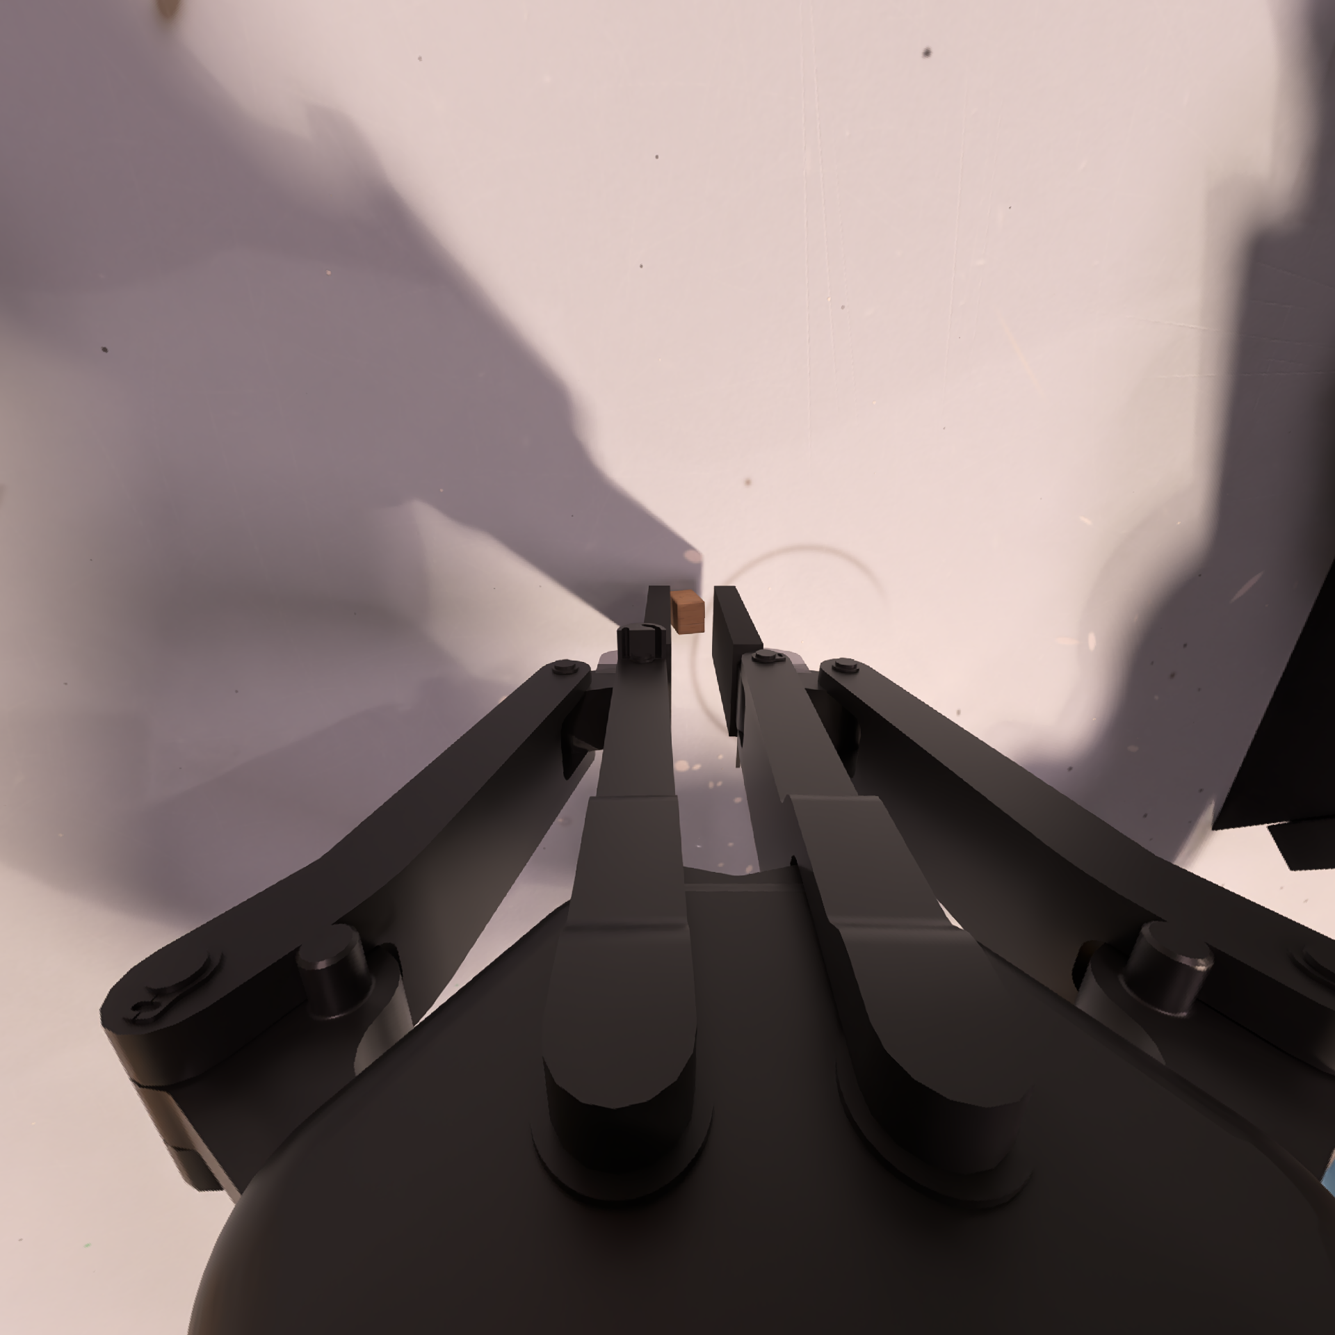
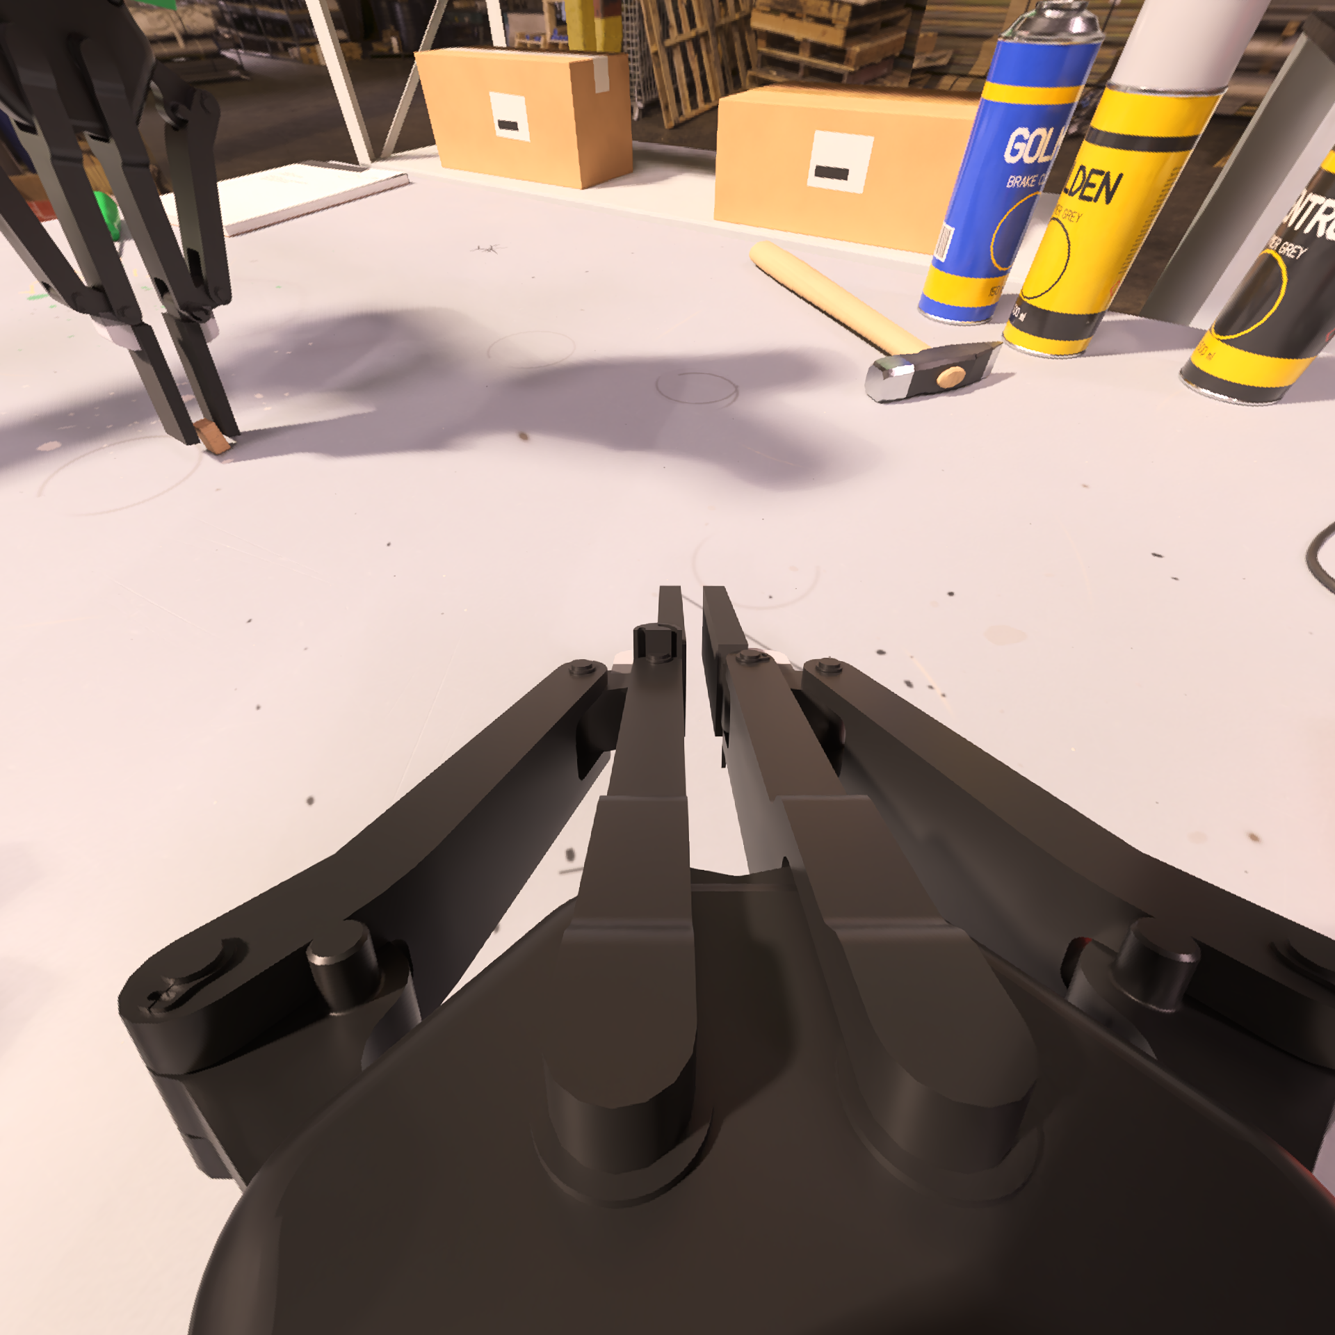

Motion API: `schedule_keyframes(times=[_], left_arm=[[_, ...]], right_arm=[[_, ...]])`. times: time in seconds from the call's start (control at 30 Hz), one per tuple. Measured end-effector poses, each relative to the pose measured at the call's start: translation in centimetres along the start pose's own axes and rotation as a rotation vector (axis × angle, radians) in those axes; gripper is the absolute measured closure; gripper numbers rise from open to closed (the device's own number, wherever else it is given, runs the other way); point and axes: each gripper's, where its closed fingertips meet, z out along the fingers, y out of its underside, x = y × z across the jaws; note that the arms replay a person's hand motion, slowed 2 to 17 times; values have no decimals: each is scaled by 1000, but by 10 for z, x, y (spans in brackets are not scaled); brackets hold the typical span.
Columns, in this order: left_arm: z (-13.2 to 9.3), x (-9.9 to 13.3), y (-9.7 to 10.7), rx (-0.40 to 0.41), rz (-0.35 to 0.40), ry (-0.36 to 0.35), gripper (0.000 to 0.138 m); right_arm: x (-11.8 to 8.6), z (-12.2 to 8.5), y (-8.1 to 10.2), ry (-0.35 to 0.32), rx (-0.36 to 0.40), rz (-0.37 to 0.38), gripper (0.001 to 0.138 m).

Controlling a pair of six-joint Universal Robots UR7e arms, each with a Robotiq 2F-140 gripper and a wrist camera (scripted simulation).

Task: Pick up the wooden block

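Left claw point(image 1: 692, 610) straddles the wooden block point(image 1: 687, 612) on the table point(image 1: 939, 361), tips at table level: block touches one finger, a gap shows at the other, so not yet pinched. Right claw point(image 2: 692, 603) is well apart, nearly pressed together, holding nothing.

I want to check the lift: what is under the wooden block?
The wooden block rests on the white table, between the left gripper's jaws. Its underside is hidden.
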Motion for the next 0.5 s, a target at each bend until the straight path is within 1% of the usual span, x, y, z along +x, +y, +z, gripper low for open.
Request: schedule_keyframes(times=[0.5], left_arm=[[0, 1, 0, -3, -16, -3, 124]], right_arm=[[2, 1, 1, -1, -13, 20, 130]])
